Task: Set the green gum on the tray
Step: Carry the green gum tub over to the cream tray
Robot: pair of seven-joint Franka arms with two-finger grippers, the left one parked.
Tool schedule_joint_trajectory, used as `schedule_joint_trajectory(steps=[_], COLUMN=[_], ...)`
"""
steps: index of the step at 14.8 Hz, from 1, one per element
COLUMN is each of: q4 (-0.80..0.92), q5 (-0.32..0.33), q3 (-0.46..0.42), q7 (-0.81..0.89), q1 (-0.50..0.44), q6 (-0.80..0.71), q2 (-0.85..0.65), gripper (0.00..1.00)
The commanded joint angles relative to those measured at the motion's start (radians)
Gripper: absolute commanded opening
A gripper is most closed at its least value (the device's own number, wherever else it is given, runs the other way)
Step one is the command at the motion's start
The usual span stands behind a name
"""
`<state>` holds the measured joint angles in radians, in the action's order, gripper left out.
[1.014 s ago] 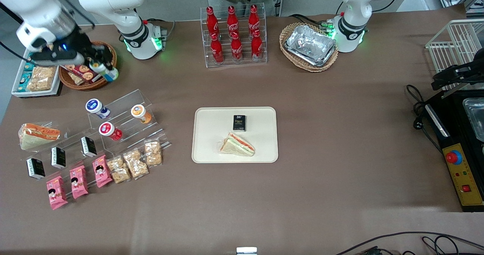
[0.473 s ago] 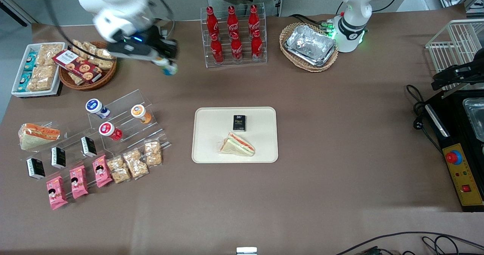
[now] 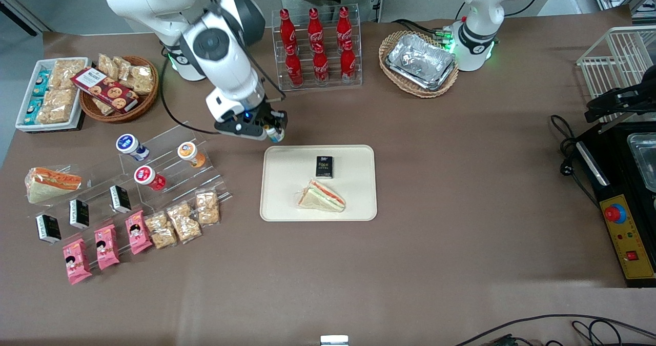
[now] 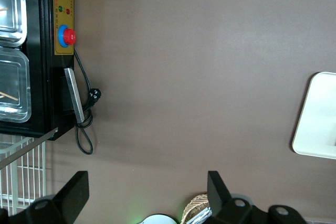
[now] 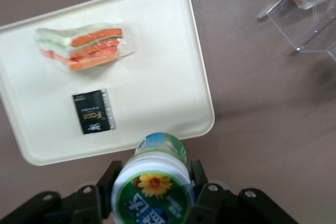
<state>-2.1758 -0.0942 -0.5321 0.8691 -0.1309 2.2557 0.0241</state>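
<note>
My right gripper (image 3: 272, 131) is shut on the green gum (image 5: 155, 184), a small bottle with a green-rimmed white lid showing a yellow flower. In the front view the gum (image 3: 275, 134) hangs in the air just above the tray's edge that lies farthest from the front camera, at the corner toward the working arm's end. The cream tray (image 3: 359, 202) lies mid-table and holds a wrapped sandwich (image 3: 321, 196) and a small black box (image 3: 324, 166). In the right wrist view the tray (image 5: 168, 77), sandwich (image 5: 84, 46) and black box (image 5: 93, 111) lie below the gum.
A clear stepped rack holds blue-lidded (image 3: 130, 146), orange-lidded (image 3: 190, 153) and red-lidded (image 3: 148, 177) bottles, with snack packs (image 3: 182, 222) nearer the camera. A cola bottle rack (image 3: 318, 48), a foil tray in a basket (image 3: 420, 61) and a snack basket (image 3: 117, 87) stand farther back.
My right gripper has carried the green gum from over the snack basket, across the table and down, to the tray's corner.
</note>
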Motion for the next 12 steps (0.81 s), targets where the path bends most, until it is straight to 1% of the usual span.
schedule_joint_trajectory(steps=[1, 2, 5, 8, 10, 12], q4=[-0.018, -0.018, -0.016, -0.013, -0.013, -0.012], q5=[0.161, 0.218, 0.327, 0.408, 0.456, 0.490], q3=[-0.005, -0.005, -0.005, -0.003, -0.003, -0.003], q7=[0.085, 0.125, 0.220, 0.300, 0.338, 0.369], q1=[-0.006, -0.006, -0.009, -0.013, -0.016, -0.016], q6=[0.114, 0.146, 0.232, 0.292, 0.301, 0.304], q2=[0.118, 0.158, 0.261, 0.327, 0.353, 0.370], gripper=[0.16, 0.16, 0.16, 0.16, 0.17, 0.18])
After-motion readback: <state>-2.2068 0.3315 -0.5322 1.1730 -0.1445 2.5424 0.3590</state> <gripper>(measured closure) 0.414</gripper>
